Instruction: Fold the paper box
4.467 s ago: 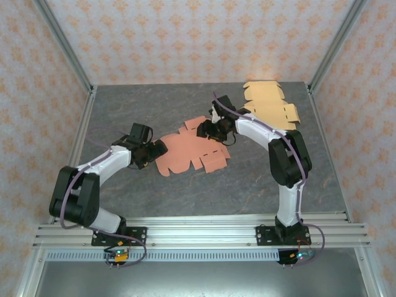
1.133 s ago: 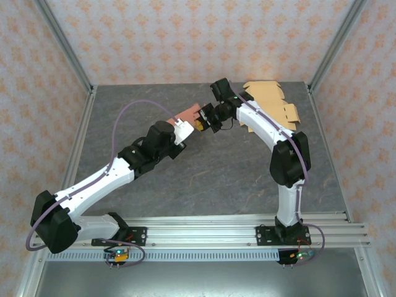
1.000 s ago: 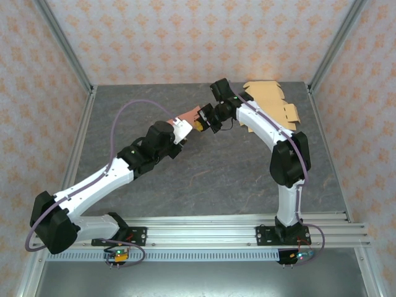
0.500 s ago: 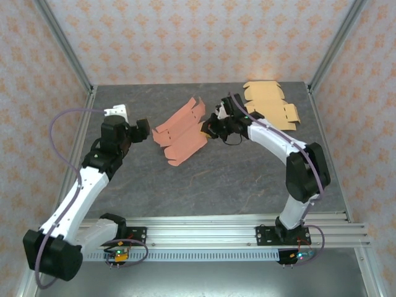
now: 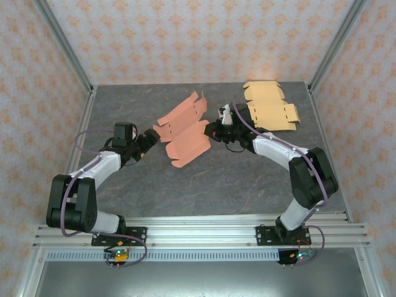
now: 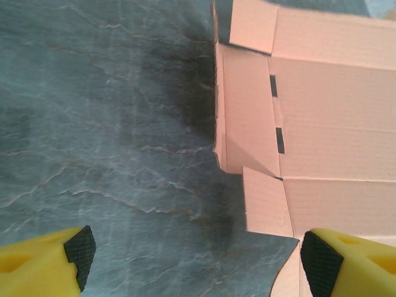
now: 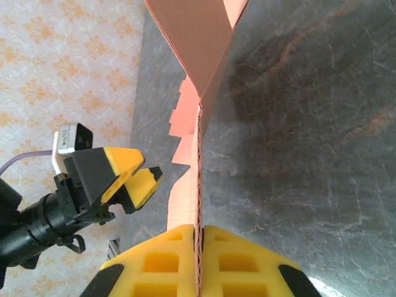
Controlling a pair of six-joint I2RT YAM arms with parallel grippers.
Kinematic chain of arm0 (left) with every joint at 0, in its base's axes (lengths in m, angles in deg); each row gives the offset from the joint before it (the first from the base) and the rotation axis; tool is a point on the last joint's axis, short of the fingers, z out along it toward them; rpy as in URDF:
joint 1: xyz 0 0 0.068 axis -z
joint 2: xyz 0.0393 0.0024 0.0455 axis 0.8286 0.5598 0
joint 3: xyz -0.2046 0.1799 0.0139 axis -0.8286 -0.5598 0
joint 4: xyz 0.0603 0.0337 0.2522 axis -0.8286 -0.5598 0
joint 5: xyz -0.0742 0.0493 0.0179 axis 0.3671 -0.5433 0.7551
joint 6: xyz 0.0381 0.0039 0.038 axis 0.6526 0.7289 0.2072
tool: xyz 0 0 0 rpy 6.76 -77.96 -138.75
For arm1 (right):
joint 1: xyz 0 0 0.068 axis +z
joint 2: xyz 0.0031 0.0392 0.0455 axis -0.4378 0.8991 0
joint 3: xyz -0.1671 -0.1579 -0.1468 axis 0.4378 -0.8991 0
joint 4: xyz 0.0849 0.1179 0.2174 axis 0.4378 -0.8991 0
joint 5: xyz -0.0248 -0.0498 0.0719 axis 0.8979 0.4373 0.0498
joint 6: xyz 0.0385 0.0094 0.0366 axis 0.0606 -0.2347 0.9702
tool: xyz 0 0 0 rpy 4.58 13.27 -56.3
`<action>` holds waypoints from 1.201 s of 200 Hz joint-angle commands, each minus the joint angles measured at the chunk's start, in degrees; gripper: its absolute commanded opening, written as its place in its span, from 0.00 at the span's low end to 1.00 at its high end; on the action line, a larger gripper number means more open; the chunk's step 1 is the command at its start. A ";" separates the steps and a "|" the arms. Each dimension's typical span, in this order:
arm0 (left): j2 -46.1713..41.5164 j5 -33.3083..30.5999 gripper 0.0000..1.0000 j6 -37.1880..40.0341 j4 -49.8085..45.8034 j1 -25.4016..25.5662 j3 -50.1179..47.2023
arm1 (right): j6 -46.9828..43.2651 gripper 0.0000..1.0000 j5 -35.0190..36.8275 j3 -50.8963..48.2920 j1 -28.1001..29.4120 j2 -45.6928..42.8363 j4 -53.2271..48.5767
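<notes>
Right claw (image 7: 199,238): clamped on the pink cardboard (image 5: 185,133), tilting it up mid-fold.
Left claw (image 6: 198,250): wide open, empty (at the sheet's nine o'clock).
Next: probably seize the near flap (image 6: 247,124).

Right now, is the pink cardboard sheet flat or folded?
Partly folded: the pink cardboard sheet bends upward along a crease, one edge pinched in the right gripper.

L hand (image 5: 146,137) spread wide, R hand (image 7: 199,238) pinched tight, both arms reaching inward.
</notes>
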 commanded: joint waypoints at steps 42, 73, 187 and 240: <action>12.04 4.68 0.74 -2.28 11.39 -1.57 4.39 | -1.94 0.00 -3.76 -0.99 0.11 -2.03 6.49; 15.17 5.59 0.72 -7.31 16.98 -2.92 5.65 | -2.36 0.00 -5.17 -0.83 0.11 -2.63 5.34; 18.16 9.05 0.23 -2.61 16.76 -3.06 10.28 | -4.84 0.00 -3.17 -0.36 0.46 -3.53 0.53; 17.67 9.46 0.00 4.59 16.18 -2.26 11.72 | -2.98 0.24 4.70 -5.42 -0.12 -7.32 -0.25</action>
